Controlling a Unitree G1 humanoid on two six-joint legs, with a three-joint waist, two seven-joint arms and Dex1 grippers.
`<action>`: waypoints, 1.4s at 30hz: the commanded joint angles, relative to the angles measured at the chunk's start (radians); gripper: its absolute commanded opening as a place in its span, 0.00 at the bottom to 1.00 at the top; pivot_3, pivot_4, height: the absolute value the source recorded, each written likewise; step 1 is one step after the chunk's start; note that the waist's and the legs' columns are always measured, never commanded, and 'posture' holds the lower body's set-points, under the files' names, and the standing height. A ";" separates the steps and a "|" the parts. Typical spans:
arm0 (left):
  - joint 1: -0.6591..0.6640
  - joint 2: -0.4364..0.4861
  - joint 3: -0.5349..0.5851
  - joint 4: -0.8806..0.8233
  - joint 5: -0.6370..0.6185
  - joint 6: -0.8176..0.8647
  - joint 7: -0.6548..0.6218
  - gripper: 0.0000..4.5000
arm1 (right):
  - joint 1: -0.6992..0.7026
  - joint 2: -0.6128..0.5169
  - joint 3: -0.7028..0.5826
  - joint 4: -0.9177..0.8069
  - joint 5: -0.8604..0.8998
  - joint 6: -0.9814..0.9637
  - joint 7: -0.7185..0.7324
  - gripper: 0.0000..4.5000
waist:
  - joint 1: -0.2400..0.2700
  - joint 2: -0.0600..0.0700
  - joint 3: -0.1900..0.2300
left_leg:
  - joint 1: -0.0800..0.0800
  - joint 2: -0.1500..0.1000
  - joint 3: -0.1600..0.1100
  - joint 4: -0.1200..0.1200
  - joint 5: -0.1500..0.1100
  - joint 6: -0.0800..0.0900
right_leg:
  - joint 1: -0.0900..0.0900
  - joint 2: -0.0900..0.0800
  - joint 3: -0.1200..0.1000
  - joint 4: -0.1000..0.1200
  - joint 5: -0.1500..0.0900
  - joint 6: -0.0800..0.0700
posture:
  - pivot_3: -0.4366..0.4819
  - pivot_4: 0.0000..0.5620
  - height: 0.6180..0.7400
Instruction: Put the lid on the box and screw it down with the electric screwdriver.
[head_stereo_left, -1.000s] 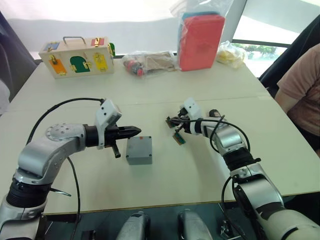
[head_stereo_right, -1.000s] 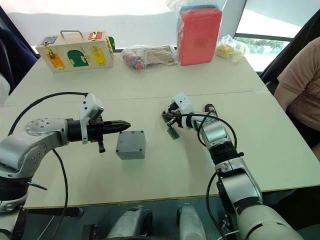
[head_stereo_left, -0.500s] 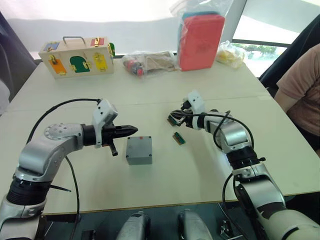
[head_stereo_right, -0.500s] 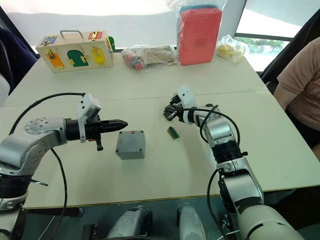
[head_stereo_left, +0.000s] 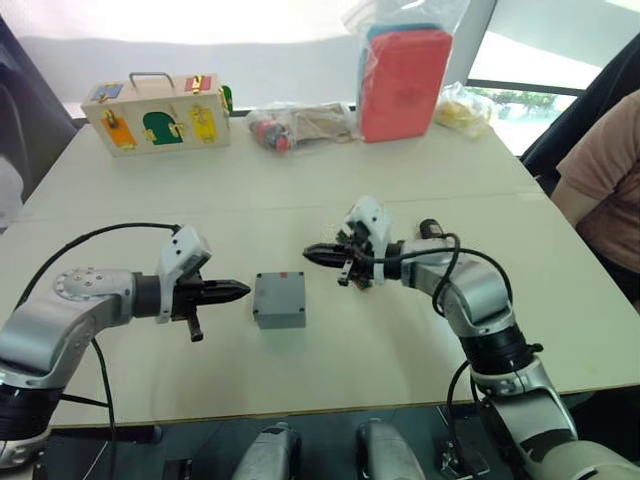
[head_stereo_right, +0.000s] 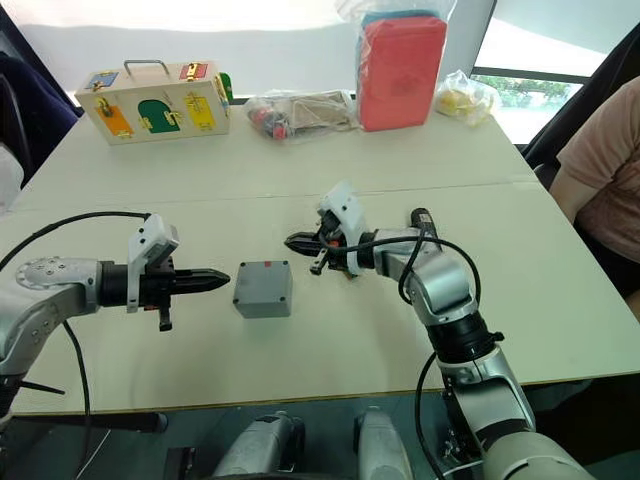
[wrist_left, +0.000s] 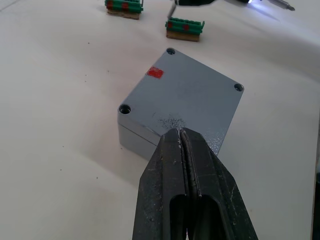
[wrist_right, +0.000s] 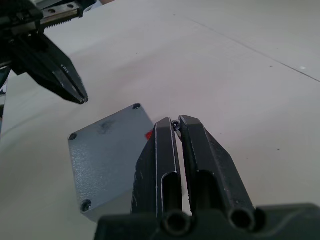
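The grey box (head_stereo_left: 279, 299) stands mid-table with the lid (wrist_left: 190, 95) seated on top; the lid has screw holes in its corners and a red mark near one edge. To the box's left, my left gripper (head_stereo_left: 240, 291) is shut and empty, its tip a short way off and pointing at the box. From the right, my right gripper (head_stereo_left: 310, 253) hovers just beyond the box's far right corner. Its fingers (wrist_right: 167, 145) pinch a tiny dark piece, apparently a screw (wrist_right: 174, 122). The electric screwdriver (head_stereo_right: 418, 216) lies on the table behind my right forearm.
Two small green connector pieces (wrist_left: 185, 29) lie just beyond the box. At the back stand a wooden latch box (head_stereo_left: 155, 113), clear bags (head_stereo_left: 300, 125), a red pack in a bag (head_stereo_left: 400, 80) and a yellow bag (head_stereo_left: 462, 108). A person (head_stereo_left: 600, 170) sits at the right.
My right gripper has swung left from the green pieces to just beside the box. My left gripper has drawn back to the left, away from the box.
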 joint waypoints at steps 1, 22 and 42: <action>-0.001 -0.005 0.029 -0.042 -0.019 0.008 0.020 0.00 | 0.013 -0.002 0.019 -0.032 0.005 -0.013 -0.003 0.03 | -0.002 0.000 0.000 | 0.000 0.000 0.000 0.000 0.000 0.000 | 0.000 0.000 0.000 0.000 0.000 0.000 | 0.48 0.27 1.00; -0.016 -0.025 0.019 -0.053 -0.023 0.021 0.067 0.00 | -0.009 0.015 0.032 0.042 -0.002 -0.054 -0.018 0.03 | -0.003 0.000 0.000 | 0.000 0.000 0.000 -0.001 0.001 -0.001 | -0.001 0.000 0.000 0.000 0.000 0.000 | 0.48 0.27 1.00; -0.026 -0.037 0.004 -0.053 -0.017 0.023 0.072 0.00 | -0.022 0.005 0.018 -0.012 0.046 -0.009 -0.018 0.03 | -0.003 0.000 0.000 | 0.000 0.000 0.000 -0.001 0.001 -0.001 | -0.001 0.000 0.000 0.000 0.000 0.000 | 0.48 0.27 1.00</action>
